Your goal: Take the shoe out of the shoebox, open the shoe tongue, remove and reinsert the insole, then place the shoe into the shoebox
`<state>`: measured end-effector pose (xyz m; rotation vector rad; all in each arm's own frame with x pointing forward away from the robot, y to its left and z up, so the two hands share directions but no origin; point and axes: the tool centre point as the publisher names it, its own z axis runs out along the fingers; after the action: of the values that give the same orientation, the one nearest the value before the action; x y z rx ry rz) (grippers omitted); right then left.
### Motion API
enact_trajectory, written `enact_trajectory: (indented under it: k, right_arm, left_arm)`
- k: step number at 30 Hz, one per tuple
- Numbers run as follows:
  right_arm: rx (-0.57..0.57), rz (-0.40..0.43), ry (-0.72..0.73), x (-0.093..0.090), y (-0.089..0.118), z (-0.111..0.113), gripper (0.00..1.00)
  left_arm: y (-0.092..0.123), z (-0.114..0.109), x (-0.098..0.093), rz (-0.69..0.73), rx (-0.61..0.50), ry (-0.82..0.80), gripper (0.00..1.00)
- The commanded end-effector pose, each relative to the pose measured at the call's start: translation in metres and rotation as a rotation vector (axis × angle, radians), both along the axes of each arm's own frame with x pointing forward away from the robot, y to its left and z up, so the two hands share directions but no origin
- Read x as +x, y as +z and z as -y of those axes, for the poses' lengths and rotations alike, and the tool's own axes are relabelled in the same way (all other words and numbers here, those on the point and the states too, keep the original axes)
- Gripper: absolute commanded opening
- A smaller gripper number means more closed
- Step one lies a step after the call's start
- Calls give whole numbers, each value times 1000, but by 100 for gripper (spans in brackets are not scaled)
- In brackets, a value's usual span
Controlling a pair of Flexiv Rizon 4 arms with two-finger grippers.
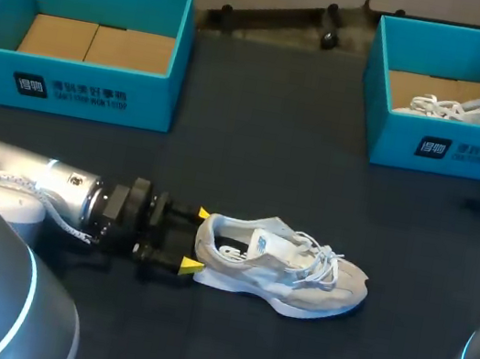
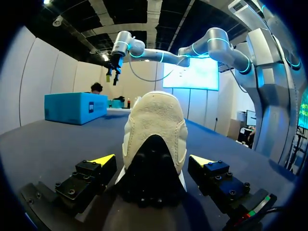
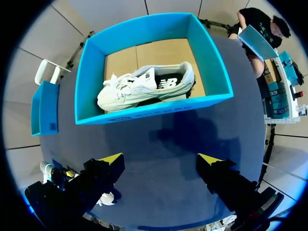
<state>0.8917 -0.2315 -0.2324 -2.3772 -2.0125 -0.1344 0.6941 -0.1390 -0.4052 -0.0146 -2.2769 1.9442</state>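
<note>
Near the front edge of the table (image 1: 255,145), a little right of the middle: a beige shoe (image 1: 289,267), standing on its sole, heel toward the left edge, toe toward the right edge, white laces loose on top. Out of both boxes and well apart from each.

At the heel: the left gripper (image 1: 197,241), at the end of the left arm (image 1: 33,190), low over the table and stretched along it. Fingers wide open, one yellow tip on each side of the heel. In the left wrist view a small gap on both sides, so no grip on the shoe, only the heel between the fingers.

At the far left corner: a teal shoebox (image 1: 80,86), open, with only brown cardboard inside.

At the far right corner: a second teal shoebox (image 3: 154,111), also open, with a white shoe (image 3: 144,86) lying on its side on the cardboard floor, along the length of the box.

High above the table, just in front of this second box: the right gripper (image 3: 161,161), pointing straight down. Fingers spread wide, nothing between them, no contact with the box or the white shoe.
</note>
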Motion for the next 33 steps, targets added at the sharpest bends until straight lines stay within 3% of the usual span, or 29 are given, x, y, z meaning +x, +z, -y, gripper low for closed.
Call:
enact_trajectory:
  k: [1,33]
  right_arm:
    - [0,0,-1,0,0,0,100]
    - [0,0,-1,0,0,0,100]
  left_arm:
    - [-6,10,1,-6,-5,-3,100]
    - [-7,35,-8,28,-9,-41,100]
